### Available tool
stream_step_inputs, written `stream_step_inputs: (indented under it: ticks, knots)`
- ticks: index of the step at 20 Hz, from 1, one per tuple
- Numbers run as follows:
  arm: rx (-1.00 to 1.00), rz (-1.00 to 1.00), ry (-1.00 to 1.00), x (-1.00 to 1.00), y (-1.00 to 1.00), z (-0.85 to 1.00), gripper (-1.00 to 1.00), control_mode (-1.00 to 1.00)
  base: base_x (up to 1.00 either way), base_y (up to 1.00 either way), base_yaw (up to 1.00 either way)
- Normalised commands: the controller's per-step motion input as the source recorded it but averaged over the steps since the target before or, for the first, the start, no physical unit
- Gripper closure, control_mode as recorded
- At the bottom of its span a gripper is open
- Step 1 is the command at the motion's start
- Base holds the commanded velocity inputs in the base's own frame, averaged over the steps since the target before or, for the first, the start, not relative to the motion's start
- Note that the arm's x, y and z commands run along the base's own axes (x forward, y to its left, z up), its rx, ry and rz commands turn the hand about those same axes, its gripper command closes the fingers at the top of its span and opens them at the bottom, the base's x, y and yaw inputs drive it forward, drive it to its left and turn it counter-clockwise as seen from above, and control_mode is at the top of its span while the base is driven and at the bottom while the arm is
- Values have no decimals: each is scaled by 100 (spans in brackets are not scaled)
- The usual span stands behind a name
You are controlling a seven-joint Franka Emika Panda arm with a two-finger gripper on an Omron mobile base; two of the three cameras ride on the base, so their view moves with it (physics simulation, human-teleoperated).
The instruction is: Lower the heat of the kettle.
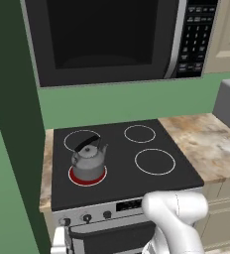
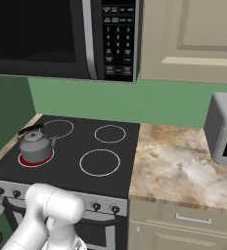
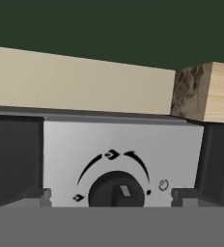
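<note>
Left base view: one kettle on one red burner of four; gripper opening unclear.

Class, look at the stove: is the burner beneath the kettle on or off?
On. The ring under the small grey metal kettle glows red, while the other three burner rings on the black cooktop stay white.

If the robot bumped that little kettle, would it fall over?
Probably not: the kettle looks squat and sits flat on the glowing red burner. It would likely slide on the smooth black stovetop. It looks stiff metal.
</note>
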Motion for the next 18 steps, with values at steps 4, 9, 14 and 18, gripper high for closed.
stream_step_inputs:
  ticks: [4,9,14,18]
  knots:
    - [0,0,0,26,-9,8,-100,-100,0,0,0]
    - [0,0,1,31,-11,3,100,-100,0,0,0]
    - [0,0,2,34,-10,1,100,-100,0,0,0]
    - [4,0,1,31,-18,8,100,-100,0,0,0]
